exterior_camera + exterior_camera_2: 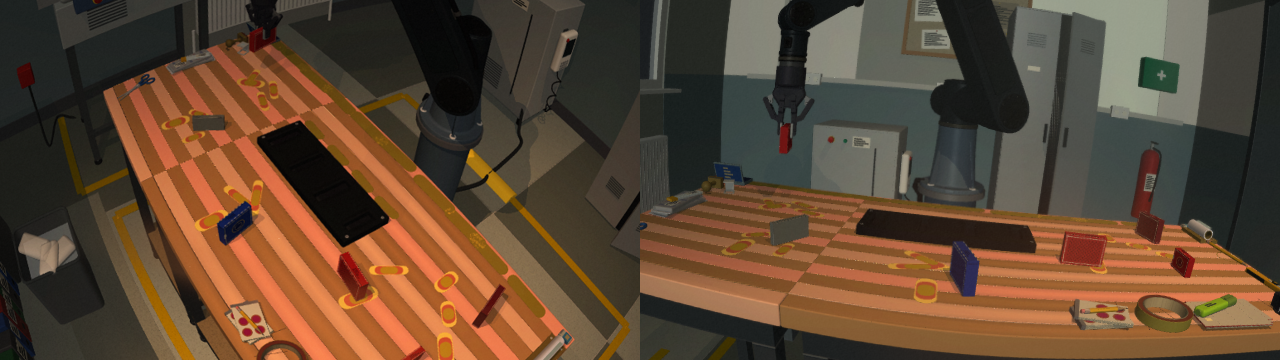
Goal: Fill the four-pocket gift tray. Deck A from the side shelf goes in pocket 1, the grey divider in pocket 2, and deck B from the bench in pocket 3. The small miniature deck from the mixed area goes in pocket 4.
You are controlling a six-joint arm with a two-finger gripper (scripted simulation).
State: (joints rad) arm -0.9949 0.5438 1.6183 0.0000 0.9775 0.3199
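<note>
The gripper (pixel 785 127) hangs high above the far left end of the bench. A red deck (pixel 785 138) (pixel 257 39) is held on edge in its closed fingers. The black four-pocket tray (pixel 321 180) (pixel 945 236) lies along the middle of the bench, its pockets empty. The grey divider (pixel 208 122) (pixel 788 229) stands left of the tray. A blue deck (pixel 235 223) (pixel 963 268) stands on edge in front of the tray. A large red deck (pixel 353 276) (pixel 1083 248) stands right of the tray. A small red deck (pixel 1182 261) and a dark red one (pixel 488 306) (pixel 1150 227) stand near the right end.
The robot base (pixel 449 134) stands behind the bench. A tape roll (pixel 1163 312), loose cards (pixel 248 321), a green lighter (pixel 1215 305) and a notepad lie at the front right. Scissors (pixel 138 84) and a stack of papers (pixel 190 61) lie at the far left end.
</note>
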